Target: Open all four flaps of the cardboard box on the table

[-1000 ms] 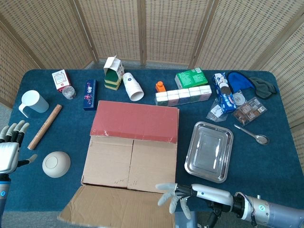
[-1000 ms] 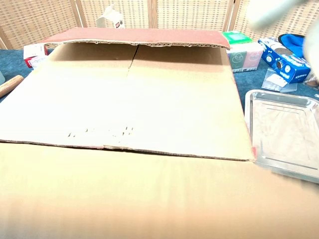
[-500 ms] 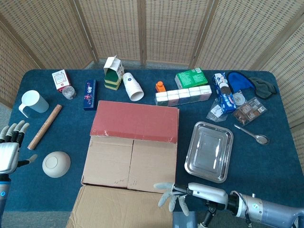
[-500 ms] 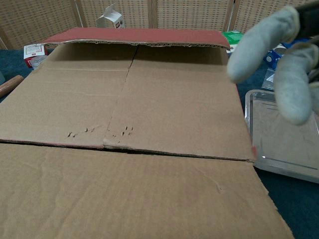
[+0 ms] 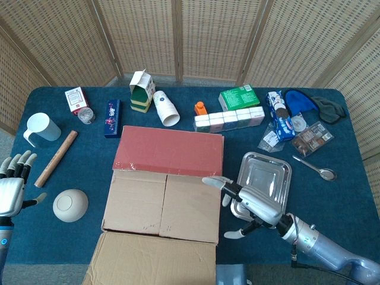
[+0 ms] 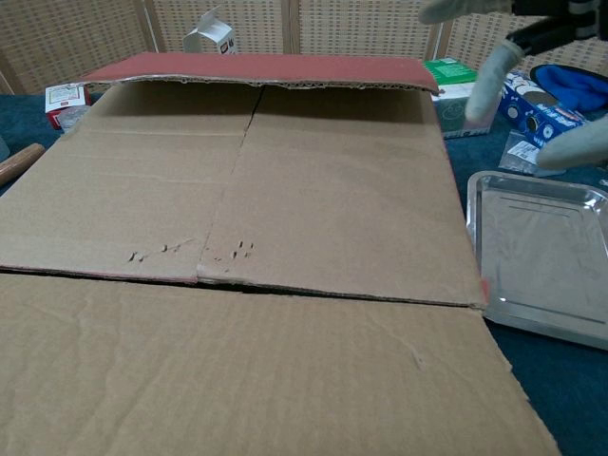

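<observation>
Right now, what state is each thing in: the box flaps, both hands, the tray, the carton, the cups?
far flap: folded in over the inner flaps, red side up
near flap: folded open toward the robot
two inner flaps: closed flat
right hand: open, over the steel tray's left edge
left hand: open, off the table's left edge
steel tray: empty
milk carton: top open
paper cup stack: lying on its side

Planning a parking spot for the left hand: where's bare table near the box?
Free: blue cloth between the rolling pin, bowl and box; also right of the steel tray, below the spoon. Crowded: the far edge, from the cups to the snack packs.
</observation>
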Robot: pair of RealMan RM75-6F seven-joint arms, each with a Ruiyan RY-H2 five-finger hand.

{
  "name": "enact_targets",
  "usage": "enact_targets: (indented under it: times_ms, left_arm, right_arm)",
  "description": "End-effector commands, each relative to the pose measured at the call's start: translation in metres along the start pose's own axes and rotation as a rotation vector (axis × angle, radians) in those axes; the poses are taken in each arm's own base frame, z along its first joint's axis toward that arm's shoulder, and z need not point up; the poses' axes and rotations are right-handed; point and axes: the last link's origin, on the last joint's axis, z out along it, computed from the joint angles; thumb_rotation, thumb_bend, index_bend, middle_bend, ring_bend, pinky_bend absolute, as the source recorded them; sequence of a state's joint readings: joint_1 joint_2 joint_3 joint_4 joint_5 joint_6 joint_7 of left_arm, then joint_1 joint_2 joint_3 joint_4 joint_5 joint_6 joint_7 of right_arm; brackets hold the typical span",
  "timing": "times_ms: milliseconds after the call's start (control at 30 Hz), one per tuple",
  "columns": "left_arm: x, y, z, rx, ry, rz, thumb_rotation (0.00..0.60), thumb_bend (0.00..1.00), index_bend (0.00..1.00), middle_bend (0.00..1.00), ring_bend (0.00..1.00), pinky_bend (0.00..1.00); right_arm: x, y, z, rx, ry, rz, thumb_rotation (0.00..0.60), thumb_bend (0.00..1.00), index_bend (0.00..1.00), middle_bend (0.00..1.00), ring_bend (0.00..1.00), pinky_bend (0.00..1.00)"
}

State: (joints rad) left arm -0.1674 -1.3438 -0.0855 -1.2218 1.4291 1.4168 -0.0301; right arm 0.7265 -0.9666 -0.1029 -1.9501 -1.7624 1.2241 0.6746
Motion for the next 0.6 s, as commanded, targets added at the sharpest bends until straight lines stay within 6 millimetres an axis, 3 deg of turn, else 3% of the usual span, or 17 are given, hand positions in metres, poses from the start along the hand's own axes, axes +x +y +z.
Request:
enact_targets:
  times_ms: [33, 333, 600]
  left_arm:
    - [0.000, 0.000, 0.000, 0.001, 0.001, 0.000, 0.600, 0.07, 0.00, 0.00, 0.00, 0.00]
    - [-0.001, -0.003, 0.002, 0.014, -0.005, 0.001, 0.600, 0.06, 0.00, 0.00, 0.00, 0.00]
    - [-0.002, -0.004, 0.003, 0.020, -0.007, 0.001, 0.600, 0.07, 0.00, 0.00, 0.00, 0.00]
  right_arm:
    - [0.002, 0.025, 0.021, -0.110, 0.150, -0.186, 0.600, 0.06, 0.00, 0.00, 0.00, 0.28]
    - [0.001, 0.046, 0.044, -0.173, 0.279, -0.409, 0.600, 0.05, 0.00, 0.00, 0.00, 0.21]
    - [-0.001, 0.053, 0.060, -0.178, 0.358, -0.457, 0.600, 0.05, 0.00, 0.00, 0.00, 0.21]
